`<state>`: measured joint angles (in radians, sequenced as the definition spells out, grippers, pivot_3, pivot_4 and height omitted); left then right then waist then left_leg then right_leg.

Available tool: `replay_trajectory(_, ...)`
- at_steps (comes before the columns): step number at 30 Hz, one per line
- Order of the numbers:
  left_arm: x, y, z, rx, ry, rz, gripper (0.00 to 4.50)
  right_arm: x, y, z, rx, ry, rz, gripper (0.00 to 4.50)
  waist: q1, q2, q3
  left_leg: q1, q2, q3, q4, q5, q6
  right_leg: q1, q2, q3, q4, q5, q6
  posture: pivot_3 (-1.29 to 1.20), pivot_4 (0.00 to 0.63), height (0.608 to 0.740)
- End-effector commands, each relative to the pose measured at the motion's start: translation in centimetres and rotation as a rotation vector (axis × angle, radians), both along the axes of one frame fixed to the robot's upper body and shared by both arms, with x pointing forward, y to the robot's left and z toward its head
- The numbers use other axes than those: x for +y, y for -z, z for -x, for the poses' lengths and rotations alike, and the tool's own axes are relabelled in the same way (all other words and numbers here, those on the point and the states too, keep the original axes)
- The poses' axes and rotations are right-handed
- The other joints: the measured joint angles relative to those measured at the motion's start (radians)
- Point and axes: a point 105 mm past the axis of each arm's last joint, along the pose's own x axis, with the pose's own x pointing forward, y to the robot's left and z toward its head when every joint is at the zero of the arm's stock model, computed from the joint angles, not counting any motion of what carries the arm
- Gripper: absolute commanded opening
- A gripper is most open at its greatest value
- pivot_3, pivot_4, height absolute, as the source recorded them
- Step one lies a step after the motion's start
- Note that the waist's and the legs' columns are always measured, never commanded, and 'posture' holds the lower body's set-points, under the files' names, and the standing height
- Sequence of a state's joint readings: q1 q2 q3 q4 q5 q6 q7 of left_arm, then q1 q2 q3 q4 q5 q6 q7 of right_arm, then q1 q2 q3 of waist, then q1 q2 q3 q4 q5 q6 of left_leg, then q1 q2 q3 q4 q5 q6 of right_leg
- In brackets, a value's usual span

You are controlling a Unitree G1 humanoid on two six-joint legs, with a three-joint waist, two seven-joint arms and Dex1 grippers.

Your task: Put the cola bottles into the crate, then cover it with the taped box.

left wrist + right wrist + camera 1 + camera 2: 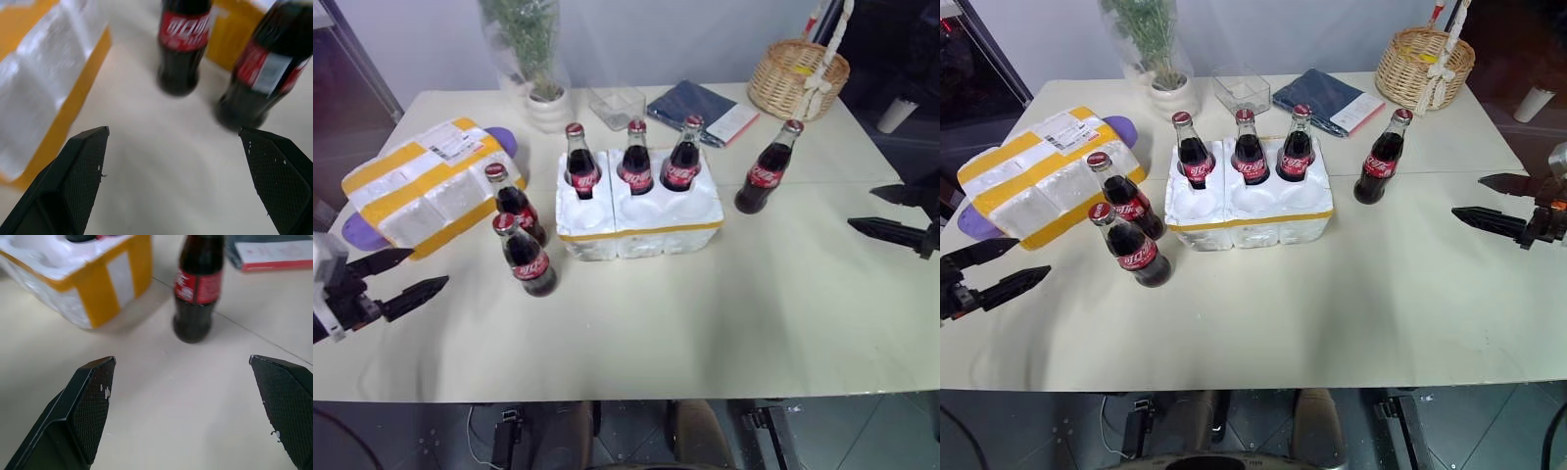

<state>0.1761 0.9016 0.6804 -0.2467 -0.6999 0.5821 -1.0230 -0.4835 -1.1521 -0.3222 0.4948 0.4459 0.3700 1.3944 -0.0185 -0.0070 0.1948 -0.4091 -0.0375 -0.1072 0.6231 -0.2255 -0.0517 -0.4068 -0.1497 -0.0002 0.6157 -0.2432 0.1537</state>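
We have three small glass cola bottles with red labels and caps already seated in the back row of the white styrofoam crate [641,211] with its single yellow tape band, and the front holes are free. Two loose bottles stand just left of the crate, the nearer one [526,257] close in front of the farther one [515,204]; a sixth bottle [766,168] stands apart to the crate's right. The large white styrofoam box [429,184] wrapped in wide yellow tape lies at the left end of the pale surface [705,313].

For the step in hand we judge it best to take the nearer left bottle first, since its neighbour stands close behind: we should close around the body below the label, keep the bottle upright, lift it clear of the crate's rim, then lower it straight into a front hole.

Our left tool [399,276] has its fingers spread wide, holding and touching nothing, aimed toward the two left bottles. Our right tool [1492,203] is likewise spread wide and empty, facing the lone right bottle.
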Motion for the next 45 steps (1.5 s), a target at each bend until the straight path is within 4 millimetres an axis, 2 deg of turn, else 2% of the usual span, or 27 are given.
replay_trajectory(1,-2.6,-0.3,0.0,-0.003,0.102,0.021,4.44,1.9,-2.9,0.6,-0.074,-0.085,0.003,4.50,0.000,0.000,0.000,0.000,0.000,0.000,0.000,0.000,0.000,0.000,0.000,0.000,0.000,0.000,0.000,0.00,0.150,0.737)
replay_trajectory(6,-5.9,1.0,-0.3,0.044,0.237,0.034,4.44,5.0,-2.9,1.0,-0.033,-0.216,-0.016,4.50,-0.001,0.000,0.000,0.000,0.000,0.000,0.000,0.000,0.000,0.000,0.000,0.000,0.001,0.000,0.000,0.00,0.150,0.737)
replay_trajectory(9,-7.6,2.6,-2.1,0.034,0.265,0.045,4.44,7.1,-2.7,0.4,-0.030,-0.273,-0.024,4.50,0.004,0.004,-0.002,0.001,0.000,0.000,0.001,0.000,0.000,0.001,0.000,0.000,0.001,0.000,0.000,0.00,0.150,0.737)
replay_trajectory(13,-9.1,3.5,-3.5,0.020,0.291,0.068,4.44,8.2,-2.8,0.4,-0.027,-0.295,-0.053,4.50,0.007,0.003,-0.002,0.000,-0.001,0.000,0.006,0.000,0.000,0.002,0.000,0.000,0.003,0.000,0.000,0.00,0.150,0.737)
replay_trajectory(17,-9.8,4.7,-4.9,0.005,0.270,0.016,4.44,8.7,-2.9,0.4,-0.031,-0.295,-0.073,4.50,0.007,0.003,-0.002,0.000,-0.001,-0.001,0.006,0.000,0.000,0.002,0.000,0.000,0.003,0.001,0.001,0.00,0.150,0.737)
replay_trajectory(23,-9.3,4.6,-5.3,-0.025,0.241,0.027,4.44,9.0,-3.3,0.4,-0.048,-0.279,-0.087,4.50,0.003,0.003,-0.002,0.000,-0.001,-0.001,0.005,0.000,0.000,0.002,0.001,0.000,0.004,0.001,0.001,0.00,0.150,0.737)
replay_trajectory(25,-9.2,4.4,-5.5,-0.039,0.229,0.047,4.44,8.9,-3.3,0.2,-0.050,-0.267,-0.089,4.50,0.005,0.003,-0.002,0.000,-0.001,-0.001,0.006,0.000,0.000,0.002,0.000,0.000,0.004,0.001,0.001,0.00,0.150,0.737)
replay_trajectory(26,-9.2,4.3,-5.5,-0.045,0.229,0.063,4.21,8.9,-3.2,0.2,-0.049,-0.264,-0.089,4.50,0.005,0.003,-0.002,0.000,-0.001,-0.001,0.006,0.000,0.000,0.002,0.000,0.000,0.004,0.001,0.001,0.00,0.150,0.737)
replay_trajectory(28,-9.4,3.5,-5.3,-0.058,0.240,0.106,3.59,8.9,-3.0,0.1,-0.044,-0.260,-0.088,4.50,0.005,0.003,-0.002,0.000,-0.001,-0.001,0.006,0.000,0.000,0.002,0.000,0.000,0.004,0.001,0.001,0.00,0.150,0.737)
replay_trajectory(30,-9.5,3.0,-5.1,-0.050,0.250,0.136,2.77,8.8,-2.7,-0.1,-0.040,-0.249,-0.087,4.50,0.005,0.003,-0.002,0.000,-0.001,-0.002,0.006,0.000,0.000,0.002,0.000,0.000,0.004,0.001,0.001,0.00,0.150,0.737)
replay_trajectory(35,-10.2,1.8,-4.4,-0.031,0.316,0.179,2.81,9.1,-2.2,-0.2,-0.029,-0.245,-0.103,4.50,0.005,0.003,-0.001,0.000,-0.001,-0.002,0.006,0.000,0.000,0.002,0.000,0.000,0.004,0.001,0.001,0.00,0.150,0.737)
replay_trajectory(40,-12.7,-0.8,-2.9,-0.002,0.514,0.227,2.81,9.6,-1.9,-0.2,-0.022,-0.247,-0.111,4.50,0.007,0.002,-0.001,0.000,-0.001,-0.002,0.006,0.000,0.000,0.002,0.001,0.000,0.005,0.001,0.001,0.00,0.150,0.737)
replay_trajectory(42,-13.6,-1.7,-3.1,-0.012,0.563,0.224,2.81,9.7,-1.8,-0.2,-0.021,-0.247,-0.117,4.50,0.009,0.002,-0.001,-0.001,-0.001,-0.002,0.007,0.000,0.000,0.002,0.001,0.000,0.004,0.001,0.001,0.00,0.150,0.737)
replay_trajectory(45,-16.1,-3.0,-4.4,-0.068,0.632,0.191,2.81,10.0,-1.5,-0.2,-0.021,-0.243,-0.131,4.50,0.010,0.002,-0.001,-0.001,-0.002,-0.002,0.008,0.000,0.000,0.003,0.000,0.000,0.004,0.001,0.002,0.00,0.150,0.737)
